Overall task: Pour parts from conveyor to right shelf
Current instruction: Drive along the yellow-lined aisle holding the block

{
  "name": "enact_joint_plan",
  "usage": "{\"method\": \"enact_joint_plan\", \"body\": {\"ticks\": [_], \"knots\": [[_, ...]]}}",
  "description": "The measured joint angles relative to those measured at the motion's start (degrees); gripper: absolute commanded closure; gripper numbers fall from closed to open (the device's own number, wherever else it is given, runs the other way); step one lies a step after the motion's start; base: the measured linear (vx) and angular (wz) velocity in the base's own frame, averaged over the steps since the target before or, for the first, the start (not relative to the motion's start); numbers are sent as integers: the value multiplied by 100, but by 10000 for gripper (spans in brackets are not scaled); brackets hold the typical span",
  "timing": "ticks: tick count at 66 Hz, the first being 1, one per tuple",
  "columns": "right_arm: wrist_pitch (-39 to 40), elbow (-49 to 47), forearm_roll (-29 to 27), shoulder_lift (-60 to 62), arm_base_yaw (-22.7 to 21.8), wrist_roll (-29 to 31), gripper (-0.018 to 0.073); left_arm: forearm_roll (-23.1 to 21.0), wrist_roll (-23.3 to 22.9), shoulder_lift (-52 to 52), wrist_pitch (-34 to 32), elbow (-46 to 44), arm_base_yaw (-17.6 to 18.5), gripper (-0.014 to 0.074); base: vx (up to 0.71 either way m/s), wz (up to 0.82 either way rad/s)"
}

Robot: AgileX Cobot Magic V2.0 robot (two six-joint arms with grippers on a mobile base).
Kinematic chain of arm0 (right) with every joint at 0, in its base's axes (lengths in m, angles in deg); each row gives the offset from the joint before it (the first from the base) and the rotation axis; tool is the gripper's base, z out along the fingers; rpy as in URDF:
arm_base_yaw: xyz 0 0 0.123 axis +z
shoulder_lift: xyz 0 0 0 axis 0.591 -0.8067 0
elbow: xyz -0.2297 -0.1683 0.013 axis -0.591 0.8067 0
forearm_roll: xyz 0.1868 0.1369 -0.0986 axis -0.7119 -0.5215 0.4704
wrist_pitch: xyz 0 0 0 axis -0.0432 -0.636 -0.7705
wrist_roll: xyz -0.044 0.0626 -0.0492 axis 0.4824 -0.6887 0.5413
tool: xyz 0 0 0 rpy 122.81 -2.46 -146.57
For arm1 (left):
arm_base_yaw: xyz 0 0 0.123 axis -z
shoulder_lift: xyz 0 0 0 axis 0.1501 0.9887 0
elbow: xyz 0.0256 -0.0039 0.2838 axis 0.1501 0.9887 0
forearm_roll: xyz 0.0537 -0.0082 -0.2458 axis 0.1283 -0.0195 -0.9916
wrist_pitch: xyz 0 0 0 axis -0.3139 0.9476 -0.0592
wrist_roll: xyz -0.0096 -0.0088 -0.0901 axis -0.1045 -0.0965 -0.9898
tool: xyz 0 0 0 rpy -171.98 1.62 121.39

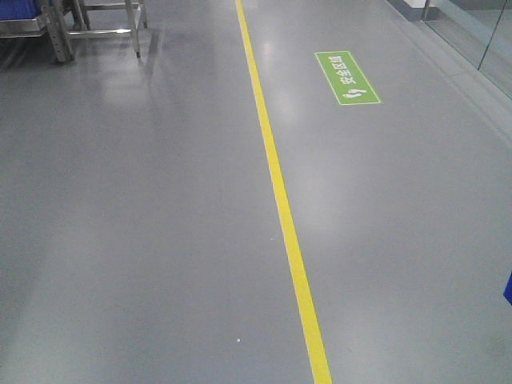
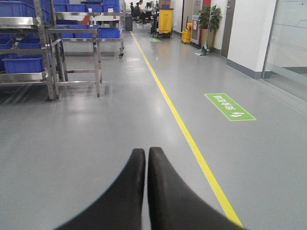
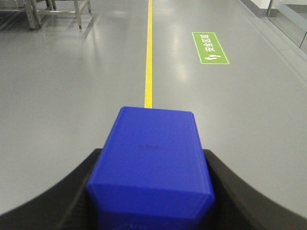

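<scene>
Grey glossy floor point(image 1: 144, 224) fills every view. A yellow line point(image 1: 284, 216) runs across it away from the robot, and to the right of the line lies a green floor sign point(image 1: 347, 78) with white characters and footprints.

The right gripper point(image 3: 152, 160) has its 2 black fingers point(image 3: 79, 184) pressed against opposite sides of a blue block point(image 3: 152, 139). The block is clamped between them above the floor, with a plain face turned to the wrist camera.

The left gripper point(image 2: 146, 152) holds nothing. Its 2 black fingers point(image 2: 129, 182) meet tip to tip with only a thin seam between them, above bare floor just left of the yellow line.

Far off to the left in the left wrist view stands a silver metal rack point(image 2: 42, 52) carrying blue crates point(image 2: 21, 64) on several levels, well apart from both grippers. Its rails are plainly visible. Just beside it is a bare steel frame point(image 2: 79, 72). Down the aisle are a yellow bin point(image 2: 165, 21) and a potted plant point(image 2: 209, 19).

At the right edge of the front view a blue sliver point(image 1: 508, 288) pokes in. It is possibly the held block, but too little shows to tell.
</scene>
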Motion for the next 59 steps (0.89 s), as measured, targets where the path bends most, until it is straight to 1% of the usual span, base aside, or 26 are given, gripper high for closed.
{"method": "enact_joint_plan", "body": {"ticks": [27,59], "knots": [[0,0,0,0,0,0,564,0,0,0,0,0,0,603,29,1],[0,0,0,0,0,0,564,0,0,0,0,0,0,603,47,10]]}}
